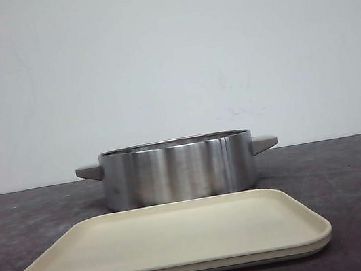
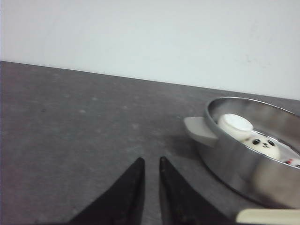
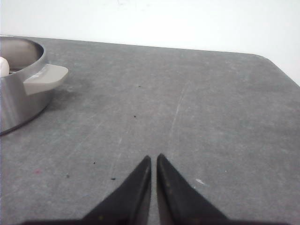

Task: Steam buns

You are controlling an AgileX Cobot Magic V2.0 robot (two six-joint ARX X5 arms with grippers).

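Left end effector (image 2: 151, 166): low over the bare desk (image 2: 84, 122), black fingers nearly together, holding nothing.
Right end effector (image 3: 153, 164): same pose, tips almost touching, nothing held.
Buns (image 2: 262, 144): inside the pot; two clearly visible, one panda-faced, one tipped over.
Pot (image 1: 177, 169): one, round brushed steel, two grey handles.
Tray (image 1: 174, 241): one, cream, rounded rectangle, just before the pot.

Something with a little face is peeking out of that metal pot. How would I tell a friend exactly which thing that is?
Find the round steel pot with pale handles behind the beige tray on the dark table. Inside, seen from the left wrist camera, lies a white glossy bun with black panda eyes. The plain white round piece beside it has no face.
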